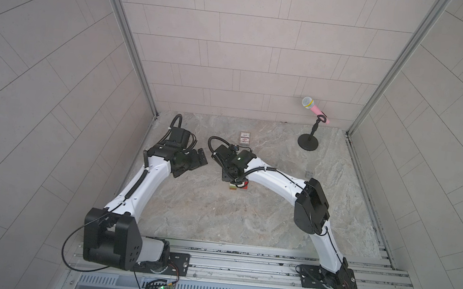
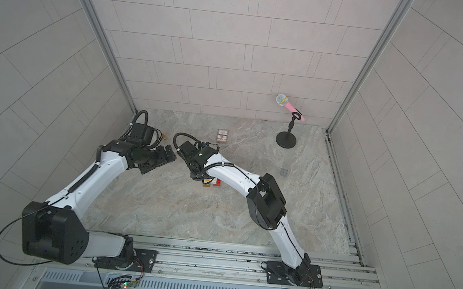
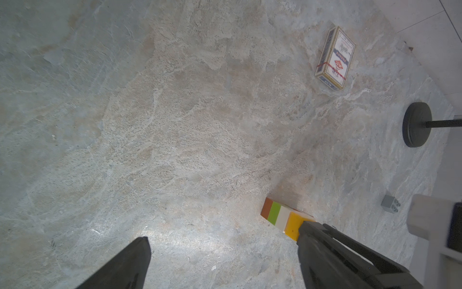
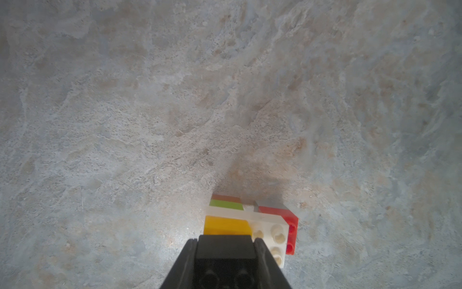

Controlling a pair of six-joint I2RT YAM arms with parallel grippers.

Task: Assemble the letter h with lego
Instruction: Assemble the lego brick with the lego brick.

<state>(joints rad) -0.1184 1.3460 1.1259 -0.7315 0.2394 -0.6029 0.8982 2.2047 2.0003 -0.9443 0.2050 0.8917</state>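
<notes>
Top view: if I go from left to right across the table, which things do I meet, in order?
The left end effector → brick figure, gripped by the right end effector → microphone stand. Left out: card box and loose grey brick, which overlap these in the order.

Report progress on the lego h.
Done: brown, green, white and yellow bricks joined in a column, red brick off the white. In hand: right gripper clamps the black brick against the yellow end; left gripper open, empty. Remaining: probably release; a grey brick lies loose.
</notes>
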